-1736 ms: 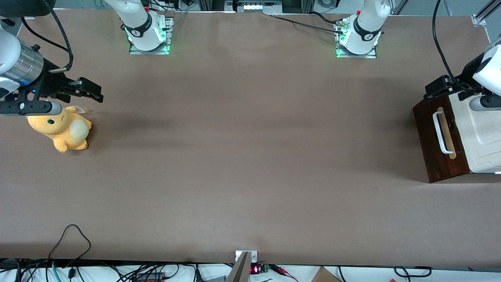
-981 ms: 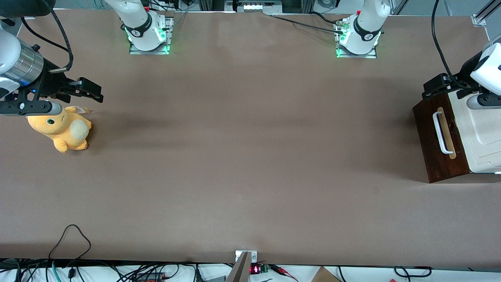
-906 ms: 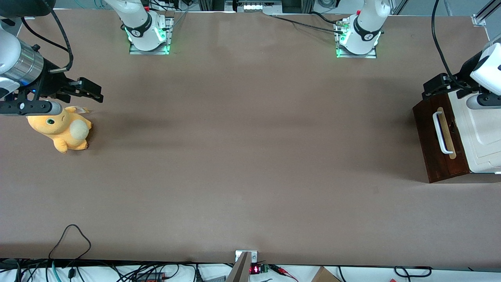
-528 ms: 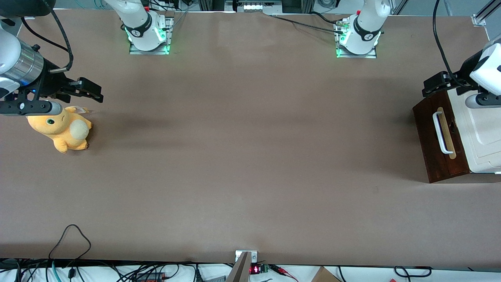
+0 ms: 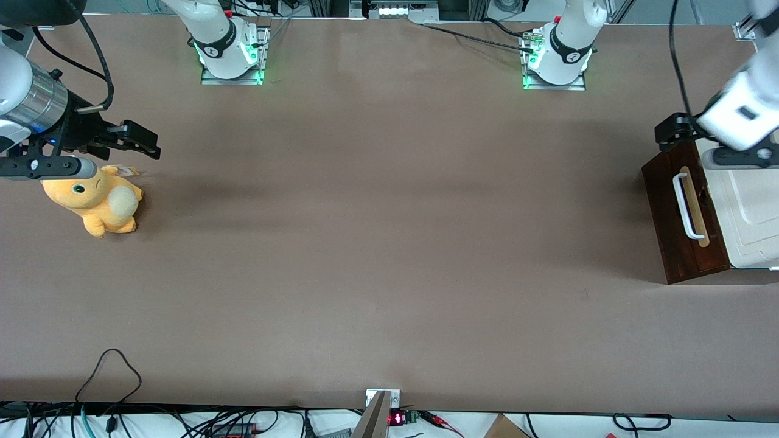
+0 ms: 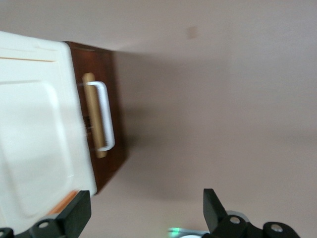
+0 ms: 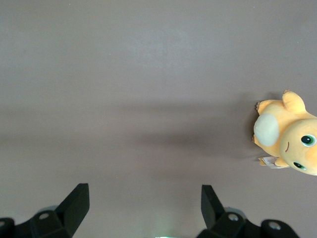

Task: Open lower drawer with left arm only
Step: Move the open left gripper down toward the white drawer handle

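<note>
The lower drawer (image 5: 669, 225) has a dark brown front with a white bar handle (image 5: 684, 207) on a pale wood strip. It stands at the working arm's end of the table, under the cream-white cabinet top (image 5: 751, 207). No pale inside shows. My left gripper (image 5: 671, 129) hangs above the cabinet's corner, farther from the front camera than the handle and not touching it. In the left wrist view the gripper (image 6: 146, 213) is wide open and empty. The drawer front (image 6: 116, 64) and handle (image 6: 106, 116) show there beside the cabinet top (image 6: 34, 134).
An orange plush toy (image 5: 97, 198) lies toward the parked arm's end of the table, also in the right wrist view (image 7: 290, 134). The two arm bases (image 5: 230, 52) (image 5: 557, 58) stand at the table edge farthest from the front camera. Cables (image 5: 109, 371) lie at the nearest edge.
My left wrist has turned, and the gripper has shifted a little farther from the front camera. The drawer and the cabinet have not moved.
</note>
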Tool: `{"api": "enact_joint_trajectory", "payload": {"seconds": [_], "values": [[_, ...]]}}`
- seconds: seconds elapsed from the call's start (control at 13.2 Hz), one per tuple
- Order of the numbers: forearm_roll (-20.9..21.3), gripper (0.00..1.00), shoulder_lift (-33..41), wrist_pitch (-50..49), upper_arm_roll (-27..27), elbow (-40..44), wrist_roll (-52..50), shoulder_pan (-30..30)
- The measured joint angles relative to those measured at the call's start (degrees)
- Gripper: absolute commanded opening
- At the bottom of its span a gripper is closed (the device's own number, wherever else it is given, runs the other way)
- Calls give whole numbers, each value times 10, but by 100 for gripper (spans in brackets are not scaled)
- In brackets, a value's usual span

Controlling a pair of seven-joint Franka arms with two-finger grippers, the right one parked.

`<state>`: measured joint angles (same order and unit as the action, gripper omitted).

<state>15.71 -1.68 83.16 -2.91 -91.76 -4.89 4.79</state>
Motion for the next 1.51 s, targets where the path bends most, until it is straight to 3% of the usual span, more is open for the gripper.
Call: {"api": "enact_joint_trajectory", "payload": {"seconds": [0.3,0.68,1.13,1.51], "values": [[142,100,-19,-10,-57,-75,-110,1],[269,97,-51,-6,-104,-202,-296,1],[358,97,-100,44,-113,-293,-404,1],[396,97,-132,54,-113,-315,-421,1]]}}
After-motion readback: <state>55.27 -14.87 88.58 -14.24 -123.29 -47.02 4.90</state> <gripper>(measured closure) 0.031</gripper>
